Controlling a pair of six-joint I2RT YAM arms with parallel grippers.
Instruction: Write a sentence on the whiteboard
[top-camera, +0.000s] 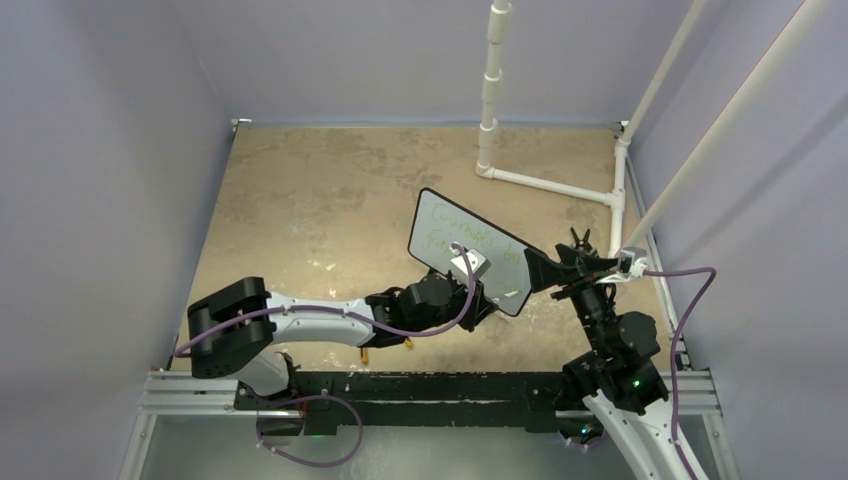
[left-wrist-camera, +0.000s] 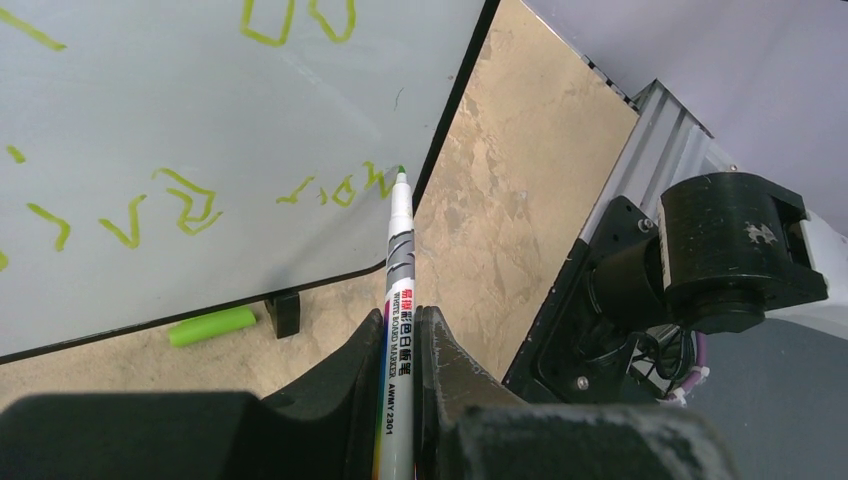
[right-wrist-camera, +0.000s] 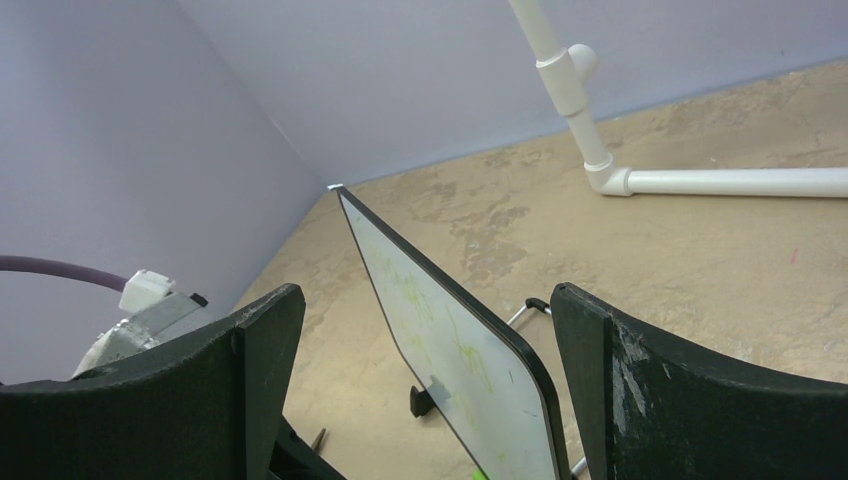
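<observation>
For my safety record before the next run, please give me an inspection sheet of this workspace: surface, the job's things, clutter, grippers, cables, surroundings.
Surface: tan mottled table, scuffed.
Job's things: whiteboard standing; sentence in two green rows; marker with its tip at the end of the lower row.
Clutter: green cap lying beside the board's foot.
Grippers: left gripper shut on the marker; right gripper open near the board's edge, contact cannot be told.
Cables: purple cable hangs in a loose loop at the right.
Surroundings: lilac walls, white pipe frame.
</observation>
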